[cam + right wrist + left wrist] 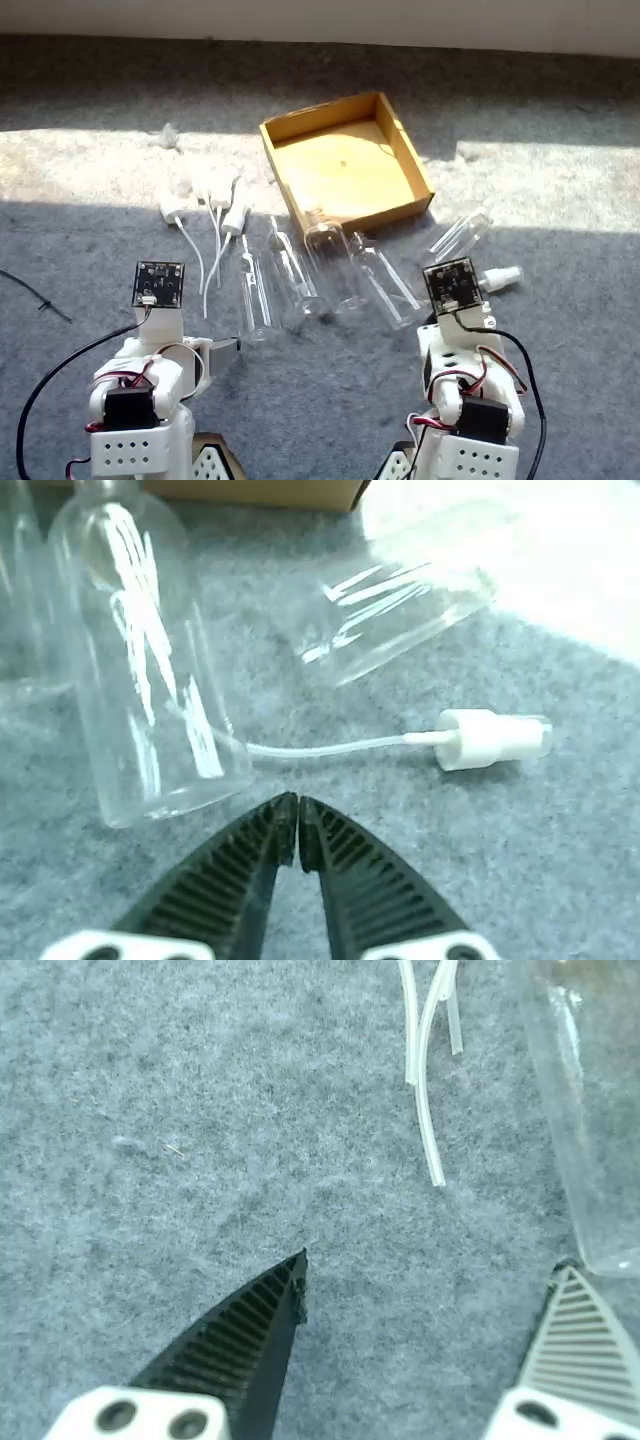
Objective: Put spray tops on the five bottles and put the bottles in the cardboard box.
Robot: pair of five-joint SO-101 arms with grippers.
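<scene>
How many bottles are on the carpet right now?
5: four bottles in a row in front of the cardboard box, the fifth apart, off the box's right corner. None seems hidden.

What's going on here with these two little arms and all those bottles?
Two robot arms sit over a grey carpet, neither holding anything. Five clear plastic bottles lie on their sides without tops, none in the open cardboard box. White spray tops with thin tubes lie loose. The left gripper is open beside a bottle; the right gripper is shut, near one spray top.
</scene>
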